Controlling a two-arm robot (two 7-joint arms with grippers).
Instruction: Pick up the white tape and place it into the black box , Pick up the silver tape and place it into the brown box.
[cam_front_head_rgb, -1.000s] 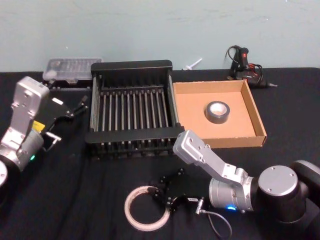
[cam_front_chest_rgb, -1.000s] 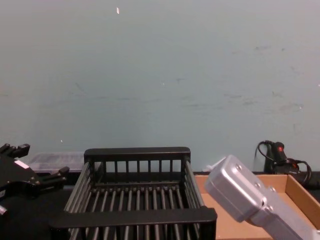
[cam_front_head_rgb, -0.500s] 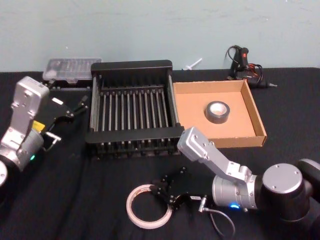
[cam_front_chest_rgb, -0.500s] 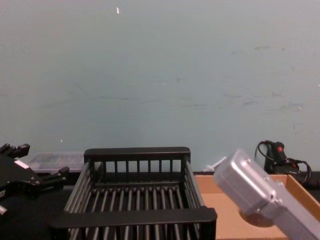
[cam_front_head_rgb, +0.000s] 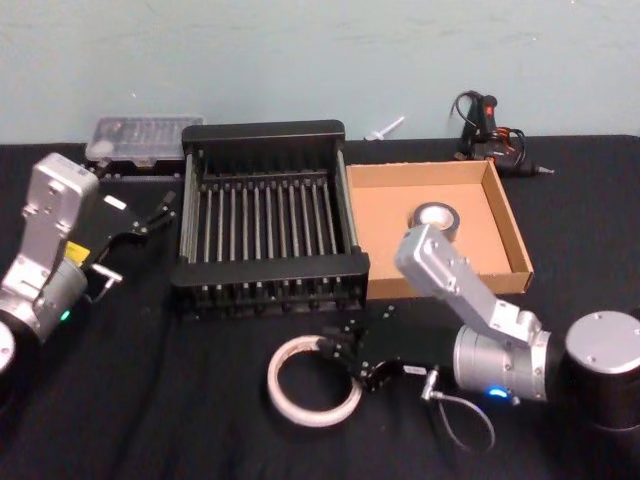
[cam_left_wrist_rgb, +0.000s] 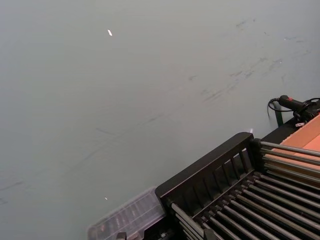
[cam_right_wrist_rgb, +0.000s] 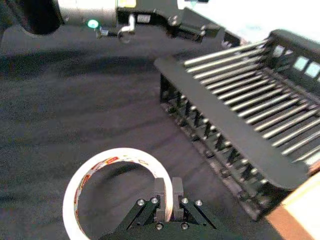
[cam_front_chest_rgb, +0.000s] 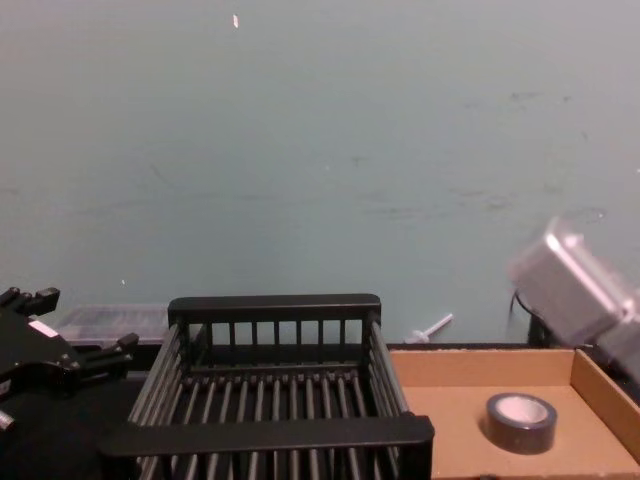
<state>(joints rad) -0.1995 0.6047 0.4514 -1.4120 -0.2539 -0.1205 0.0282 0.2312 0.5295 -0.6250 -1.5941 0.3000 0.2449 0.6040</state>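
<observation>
The white tape (cam_front_head_rgb: 310, 421) (cam_right_wrist_rgb: 120, 154) is held by its wall just in front of the black box (cam_front_head_rgb: 270, 268) (cam_front_chest_rgb: 270, 432) (cam_right_wrist_rgb: 225, 135), close above the black cloth. My right gripper (cam_front_head_rgb: 343, 354) (cam_right_wrist_rgb: 168, 197) is shut on the side of the ring nearest the wrist. The silver tape (cam_front_head_rgb: 450, 218) (cam_front_chest_rgb: 520, 442) lies in the brown box (cam_front_head_rgb: 385, 220) (cam_front_chest_rgb: 440, 420), partly hidden in the head view by my right arm. My left gripper (cam_front_head_rgb: 155, 212) (cam_front_chest_rgb: 95, 355) stands open and idle left of the black box.
A clear plastic case (cam_front_head_rgb: 140, 135) sits behind my left arm. A black tool with a cable (cam_front_head_rgb: 490, 130) lies behind the brown box. A thin cable loop (cam_front_head_rgb: 465, 425) hangs from my right wrist.
My right gripper has carried the white tape to the right and closer to the black box. The right arm swung right, uncovering the silver tape in the chest view. The left arm stayed still.
</observation>
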